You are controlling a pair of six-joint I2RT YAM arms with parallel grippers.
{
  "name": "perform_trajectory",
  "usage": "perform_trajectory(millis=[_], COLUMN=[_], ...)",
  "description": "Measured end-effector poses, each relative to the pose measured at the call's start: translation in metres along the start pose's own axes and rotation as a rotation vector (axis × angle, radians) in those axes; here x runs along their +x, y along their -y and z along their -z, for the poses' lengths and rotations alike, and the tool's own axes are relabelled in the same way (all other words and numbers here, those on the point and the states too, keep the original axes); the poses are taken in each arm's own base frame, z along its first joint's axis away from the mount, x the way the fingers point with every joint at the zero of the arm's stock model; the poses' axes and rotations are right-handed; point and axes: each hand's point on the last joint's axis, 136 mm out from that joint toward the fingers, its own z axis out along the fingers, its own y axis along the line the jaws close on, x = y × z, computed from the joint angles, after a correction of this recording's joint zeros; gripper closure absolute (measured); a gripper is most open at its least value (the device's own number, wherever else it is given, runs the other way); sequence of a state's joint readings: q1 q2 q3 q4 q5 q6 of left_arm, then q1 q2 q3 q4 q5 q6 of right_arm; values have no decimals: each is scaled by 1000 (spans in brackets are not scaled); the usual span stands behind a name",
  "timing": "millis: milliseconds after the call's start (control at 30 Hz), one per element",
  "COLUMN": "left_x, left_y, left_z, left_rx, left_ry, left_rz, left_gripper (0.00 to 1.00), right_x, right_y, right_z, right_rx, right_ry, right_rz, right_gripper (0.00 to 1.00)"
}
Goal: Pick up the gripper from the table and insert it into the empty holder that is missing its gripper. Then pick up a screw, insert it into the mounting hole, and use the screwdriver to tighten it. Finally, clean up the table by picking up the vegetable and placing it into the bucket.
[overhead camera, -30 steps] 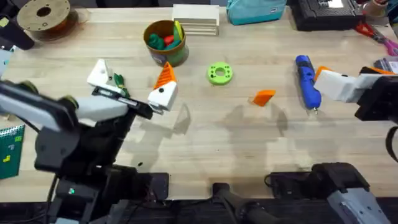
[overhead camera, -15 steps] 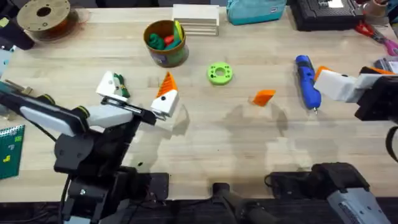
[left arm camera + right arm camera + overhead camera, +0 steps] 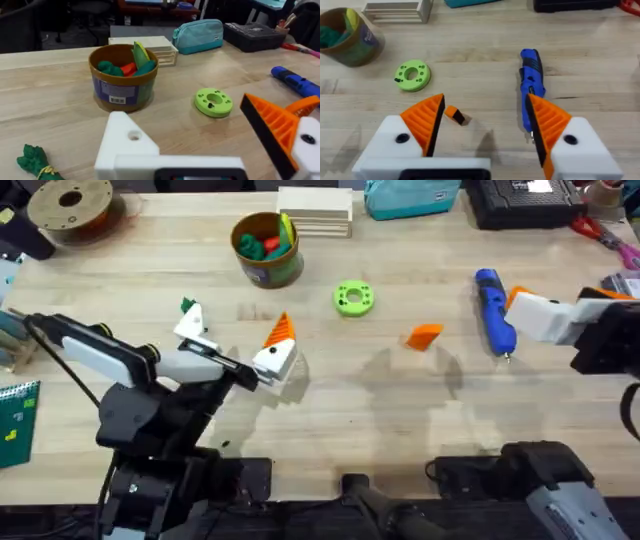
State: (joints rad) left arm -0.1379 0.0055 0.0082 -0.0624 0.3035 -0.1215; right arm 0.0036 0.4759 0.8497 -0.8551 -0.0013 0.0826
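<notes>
Arms sit low on both sides of the desk. Left arm reaches in from the lower-left base, forearm angled toward the middle, and the left gripper [image 3: 232, 340] hangs over the left half with its jaws spread wide and nothing between them. One of its fingers is the holder [image 3: 129, 145], plain white with a bare mounting hole, and the other white mount carries an orange wedge [image 3: 272, 129]. Just beside the holder, on its far side, lies the vegetable [image 3: 188, 306], dark green, flat on the wood; the left wrist view shows it [image 3: 34, 161] near the holder and apart from it. Right arm stays over by the right edge, and the right gripper [image 3: 485, 127] points in toward the middle, jaws wide, both orange pads on, holding nothing. The screwdriver [image 3: 494, 310] lies just in front of it, blue body flat, metal tip toward the near edge. The gripper [image 3: 425, 335] pad, the loose orange wedge, sits on bare wood between screwdriver and desk centre, touching neither. A green ring [image 3: 353, 298] lies nearer the far edge. The bucket [image 3: 266, 250] stands upright by the far edge, toy foods inside.
</notes>
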Motion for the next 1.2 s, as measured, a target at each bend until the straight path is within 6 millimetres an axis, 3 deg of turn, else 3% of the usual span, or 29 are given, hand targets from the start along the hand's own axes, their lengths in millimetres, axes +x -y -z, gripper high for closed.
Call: perform_trajectory(millis=[633, 1200], left_x=[0, 9], left_y=[5, 70], left_z=[0, 15], left_rx=[27, 418], left_ry=[-2, -42], left_rz=[0, -46], left_gripper=[14, 14], right_x=[0, 0], right_y=[0, 0], right_z=[0, 0], right_rx=[0, 0], right_ry=[0, 2], right_rz=[0, 0], right_gripper=[66, 66])
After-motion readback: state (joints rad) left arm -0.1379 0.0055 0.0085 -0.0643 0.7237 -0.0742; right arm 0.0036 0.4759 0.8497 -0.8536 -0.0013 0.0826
